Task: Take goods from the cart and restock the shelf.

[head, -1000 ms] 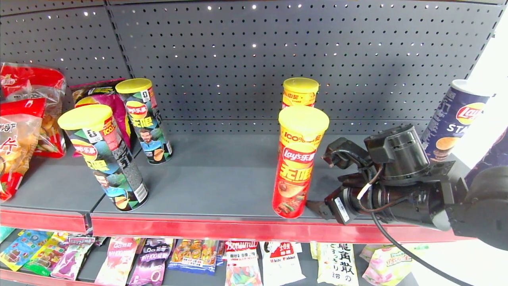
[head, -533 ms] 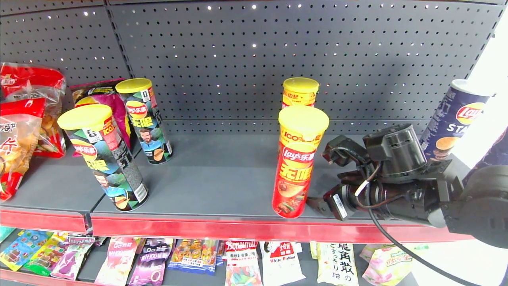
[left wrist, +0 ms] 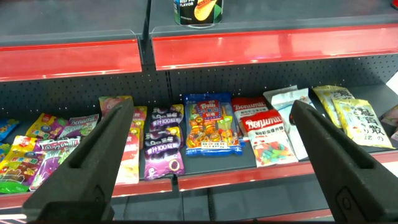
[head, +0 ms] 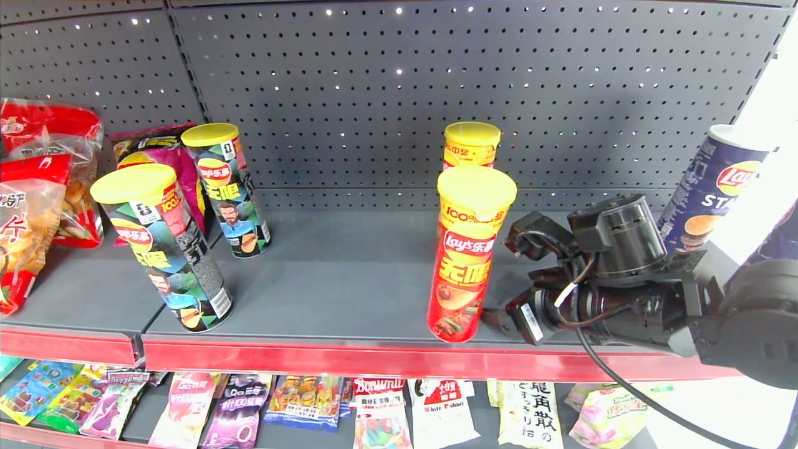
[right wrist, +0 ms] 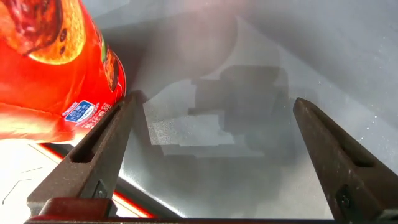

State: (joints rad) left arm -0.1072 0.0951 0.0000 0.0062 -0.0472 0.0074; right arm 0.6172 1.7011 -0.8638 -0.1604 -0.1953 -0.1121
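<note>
A red chip can point(head: 469, 252) with a yellow lid stands upright near the front of the grey shelf point(head: 349, 280). My right gripper point(head: 497, 317) sits low on the shelf just to the right of the can's base, apart from it. In the right wrist view this gripper point(right wrist: 217, 155) is open, with bare shelf between its fingers and the red can point(right wrist: 53, 68) just outside one finger. My left gripper point(left wrist: 211, 155) is open and holds nothing, in front of the lower shelf of candy bags point(left wrist: 211, 127).
A second yellow-lidded can point(head: 472, 144) stands behind the red one. A blue can point(head: 711, 187) leans at the far right. Two dark cans point(head: 165, 249) point(head: 227, 187) and snack bags point(head: 37, 187) fill the left. The red shelf lip point(head: 374, 358) runs along the front.
My right arm has barely moved beside the red can. The can and the other goods have stayed in place.
</note>
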